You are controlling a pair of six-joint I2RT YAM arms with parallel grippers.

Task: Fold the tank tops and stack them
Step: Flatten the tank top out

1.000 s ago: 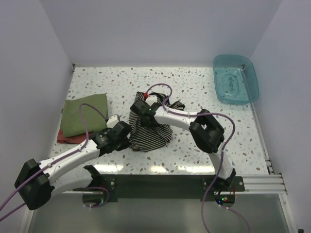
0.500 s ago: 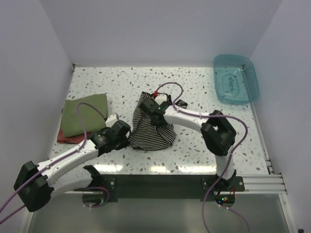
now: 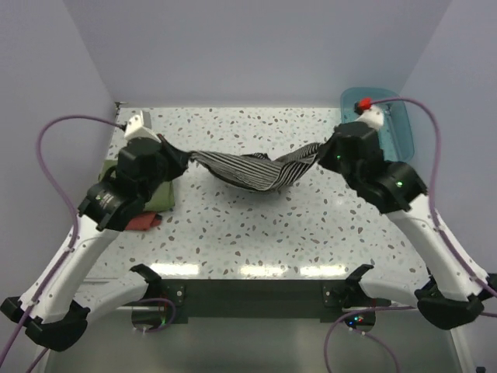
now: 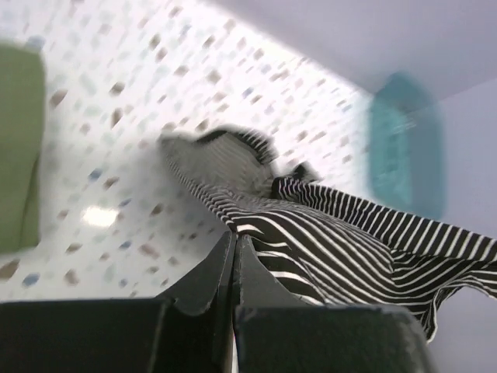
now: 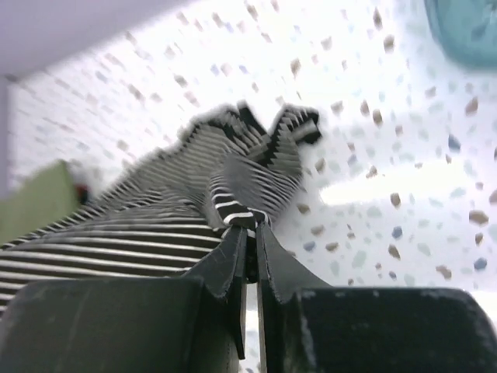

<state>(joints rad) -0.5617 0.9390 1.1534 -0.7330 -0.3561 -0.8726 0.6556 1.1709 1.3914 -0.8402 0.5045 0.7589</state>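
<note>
The black-and-white striped tank top (image 3: pixel 248 172) hangs stretched between my two grippers above the table, sagging in the middle. My left gripper (image 3: pixel 177 155) is shut on its left end, and the cloth (image 4: pixel 334 233) runs off from the pinched fingertips (image 4: pixel 234 237). My right gripper (image 3: pixel 326 151) is shut on the right end, with a striped fold (image 5: pixel 237 214) clamped at its tips (image 5: pixel 252 227). The olive-green tank top (image 3: pixel 161 198) lies folded at the table's left, mostly hidden under my left arm, and shows as a green patch (image 4: pixel 15 148) in the left wrist view.
A red cloth (image 3: pixel 144 221) pokes out beneath the green top. A teal plastic tray (image 3: pixel 396 124) sits at the back right corner, partly behind my right arm. White walls close in the speckled table (image 3: pixel 256 225) on three sides.
The striped top lay bunched on the table a second ago. My right gripper shut on it, then both arms rose and swung apart, pulling it out into a hanging span.
</note>
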